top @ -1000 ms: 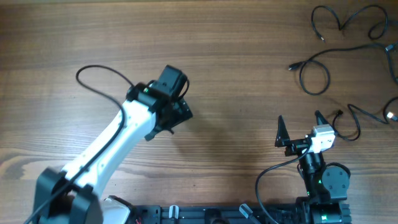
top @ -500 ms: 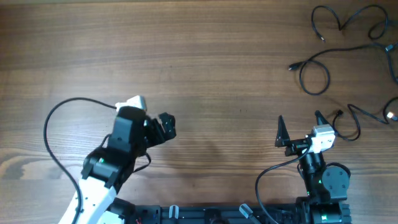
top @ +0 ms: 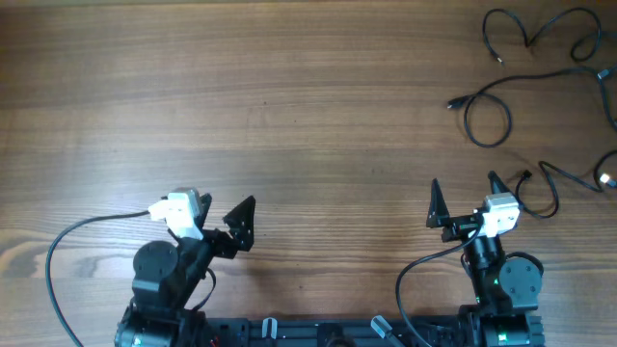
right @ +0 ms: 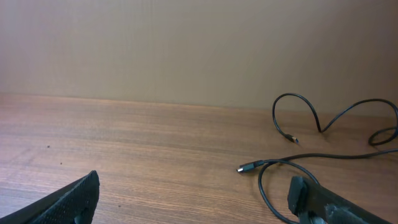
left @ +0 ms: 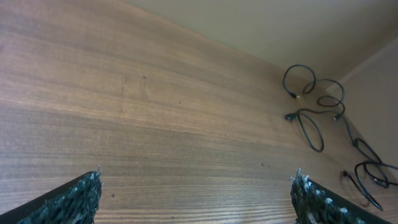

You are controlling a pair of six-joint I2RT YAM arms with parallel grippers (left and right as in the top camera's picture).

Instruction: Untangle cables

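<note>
Three thin black cables lie apart as loose strands at the table's far right: one curled at the top right corner (top: pixel 540 29), one with a loop and a plug end (top: pixel 487 120), one at the right edge (top: pixel 554 188). They also show in the left wrist view (left: pixel 311 124) and the right wrist view (right: pixel 323 124). My left gripper (top: pixel 212 220) is open and empty near the front left, far from the cables; its jaws (left: pixel 196 186) are wide apart. My right gripper (top: pixel 465 188) is open and empty, just left of the lowest cable; its jaws (right: pixel 194 186) hold nothing.
The wooden table (top: pixel 289 96) spans the whole view. Both arm bases sit at the front edge. The left arm's thicker black cable (top: pixel 58 255) loops out at the front left. A beige wall (right: pixel 186 50) rises behind the table's far edge.
My left arm has pulled back from the middle left of the table to its base at the front edge, gripper open. The right arm and the cables have not moved.
</note>
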